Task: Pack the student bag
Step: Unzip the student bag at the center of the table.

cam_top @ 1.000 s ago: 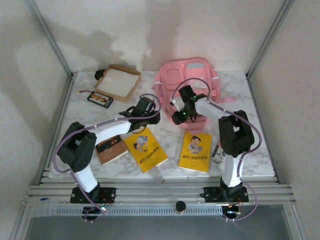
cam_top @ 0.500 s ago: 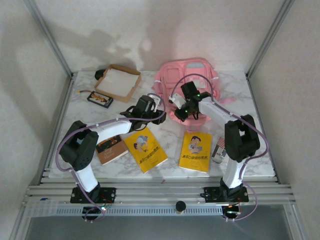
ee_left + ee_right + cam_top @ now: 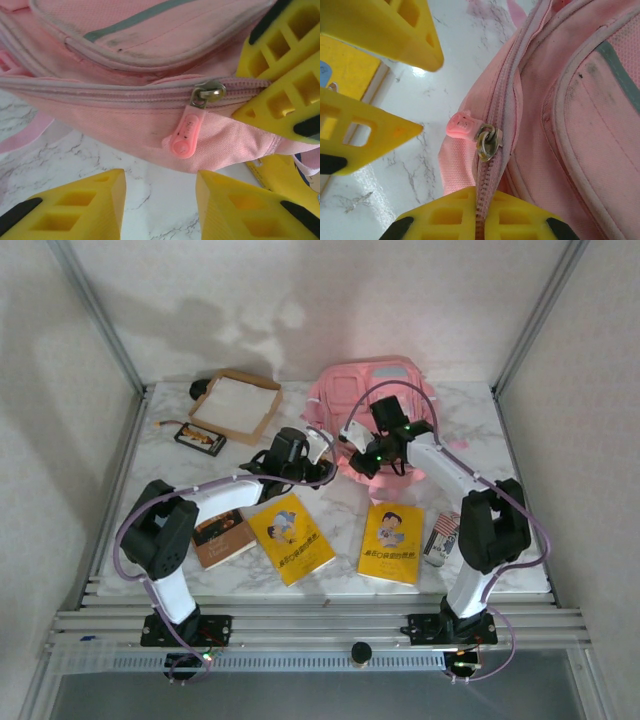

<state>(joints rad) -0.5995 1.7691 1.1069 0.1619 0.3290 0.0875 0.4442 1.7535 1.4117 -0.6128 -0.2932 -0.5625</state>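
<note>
The fingers (image 3: 440, 217) of the right gripper (image 3: 479, 202) are clamped on the zipper seam (image 3: 492, 100) of the pink student bag (image 3: 335, 400), which lies at the far middle of the marble table (image 3: 345, 515). The left gripper (image 3: 160, 200) holds its fingers apart just beside the bag's near edge. A tan cardboard tray (image 3: 237, 405) lies left of the bag, two yellow books (image 3: 290, 537) (image 3: 392, 542) lie nearer the arms, and a pink zipper pull (image 3: 187, 132) dangles on the seam.

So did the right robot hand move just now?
Yes. The right gripper went a little toward the back of the table, away from the right-hand yellow book, over the student bag.
</note>
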